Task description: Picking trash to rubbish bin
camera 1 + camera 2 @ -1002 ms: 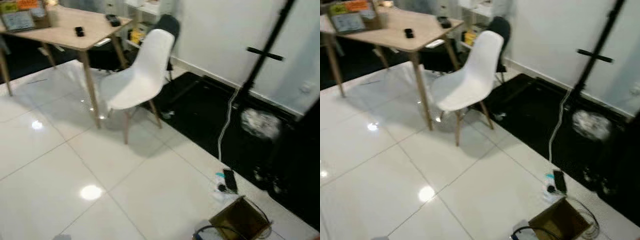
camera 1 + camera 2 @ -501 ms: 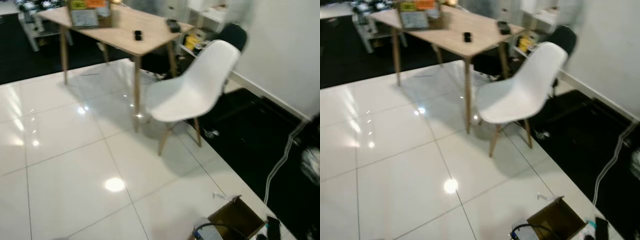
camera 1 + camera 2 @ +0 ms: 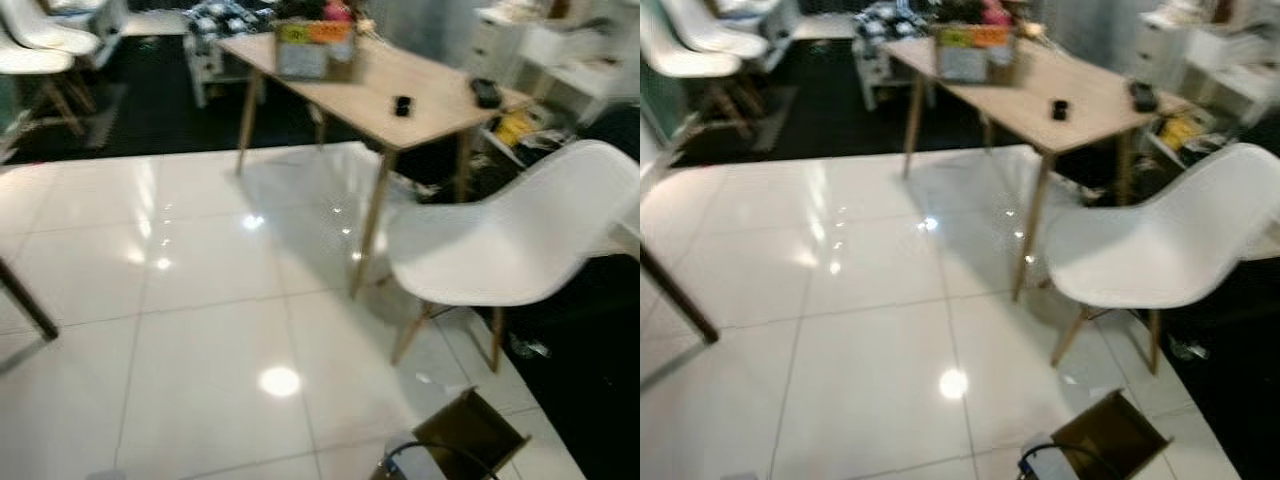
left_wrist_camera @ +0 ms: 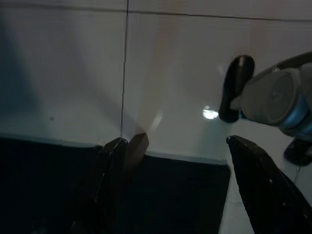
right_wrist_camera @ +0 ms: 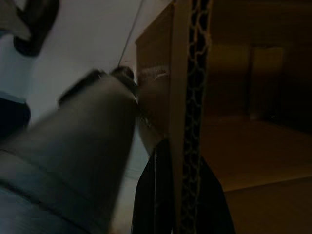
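An open brown cardboard box [image 3: 470, 433] sits low at the robot's front right, tilted so its dark inside faces up, over the white tiled floor [image 3: 200, 330] near the legs of the white chair [image 3: 510, 250]. From the right wrist its corrugated wall edge [image 5: 195, 97] runs upright, pinched between the right gripper's [image 5: 178, 195] jaws, with the plain brown inside beyond. No loose trash can be made out in it.

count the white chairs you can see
3: one white chair beside the wooden table at right, two more stacked close together at far left. Others may sit beyond the frame.
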Motion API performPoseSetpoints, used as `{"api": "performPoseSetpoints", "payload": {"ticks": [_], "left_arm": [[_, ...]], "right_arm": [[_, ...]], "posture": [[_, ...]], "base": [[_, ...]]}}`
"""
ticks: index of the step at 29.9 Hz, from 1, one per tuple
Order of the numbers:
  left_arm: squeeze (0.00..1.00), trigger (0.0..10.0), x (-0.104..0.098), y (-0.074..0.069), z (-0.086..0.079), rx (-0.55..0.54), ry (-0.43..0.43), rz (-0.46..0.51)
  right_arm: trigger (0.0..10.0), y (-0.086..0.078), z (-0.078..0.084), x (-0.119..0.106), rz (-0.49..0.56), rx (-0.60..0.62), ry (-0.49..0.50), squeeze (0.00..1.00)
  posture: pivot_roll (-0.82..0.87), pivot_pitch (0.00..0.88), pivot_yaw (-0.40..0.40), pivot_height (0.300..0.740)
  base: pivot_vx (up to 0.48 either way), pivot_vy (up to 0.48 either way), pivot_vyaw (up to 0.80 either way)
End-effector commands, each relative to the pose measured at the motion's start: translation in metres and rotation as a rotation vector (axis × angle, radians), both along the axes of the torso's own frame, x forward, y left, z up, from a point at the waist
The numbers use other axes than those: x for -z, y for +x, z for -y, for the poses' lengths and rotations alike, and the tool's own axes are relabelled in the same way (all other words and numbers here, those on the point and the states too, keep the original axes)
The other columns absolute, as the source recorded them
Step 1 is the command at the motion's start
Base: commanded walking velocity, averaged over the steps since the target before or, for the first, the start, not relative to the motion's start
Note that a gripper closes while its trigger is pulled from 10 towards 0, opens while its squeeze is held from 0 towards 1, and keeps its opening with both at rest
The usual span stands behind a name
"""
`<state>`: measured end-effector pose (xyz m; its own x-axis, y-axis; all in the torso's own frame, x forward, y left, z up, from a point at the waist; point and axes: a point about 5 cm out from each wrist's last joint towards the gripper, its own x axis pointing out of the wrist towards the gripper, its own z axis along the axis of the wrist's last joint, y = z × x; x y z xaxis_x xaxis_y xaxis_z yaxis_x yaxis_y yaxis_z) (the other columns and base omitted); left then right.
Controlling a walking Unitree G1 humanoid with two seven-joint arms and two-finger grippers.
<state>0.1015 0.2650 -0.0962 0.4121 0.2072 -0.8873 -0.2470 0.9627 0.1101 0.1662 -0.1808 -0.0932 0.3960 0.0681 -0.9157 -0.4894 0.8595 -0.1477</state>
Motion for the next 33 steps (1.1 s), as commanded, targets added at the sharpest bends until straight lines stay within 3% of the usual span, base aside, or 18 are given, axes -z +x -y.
{"api": "performPoseSetpoints", "payload": {"ticks": [1, 17, 29, 33], "left_arm": [[0.0, 10.0, 0.0, 0.0, -0.002, 0.004, 0.004, -0.008], [0.0, 10.0, -0.001, 0.015, 0.008, 0.029, -0.005, 0.009], [0.0, 10.0, 0.002, 0.003, 0.009, 0.034, -0.014, -0.018], [0.0, 10.0, 0.002, -0.001, 0.004, 0.032, -0.008, -0.023]], "right_arm": [[10.0, 0.003, -0.005, -0.001, 0.015, -0.004, 0.012, 0.0], [10.0, 0.001, 0.005, -0.001, 0.028, 0.034, -0.017, 0.0], [10.0, 0.001, 0.005, -0.001, 0.033, 0.06, -0.024, 0.0], [10.0, 0.0, 0.004, 0.0, 0.022, 0.065, -0.022, 0.0]], "posture": [[0.14, 0.047, -0.012, 0.74], [0.12, 0.05, -0.025, 0.74], [0.13, 0.049, -0.022, 0.74], [0.13, 0.053, -0.021, 0.74]], "base": [[0.304, 0.0, 0.74], [0.304, 0.0, 0.09], [0.303, 0.0, 0.0], [0.304, 0.0, -0.8]]}}
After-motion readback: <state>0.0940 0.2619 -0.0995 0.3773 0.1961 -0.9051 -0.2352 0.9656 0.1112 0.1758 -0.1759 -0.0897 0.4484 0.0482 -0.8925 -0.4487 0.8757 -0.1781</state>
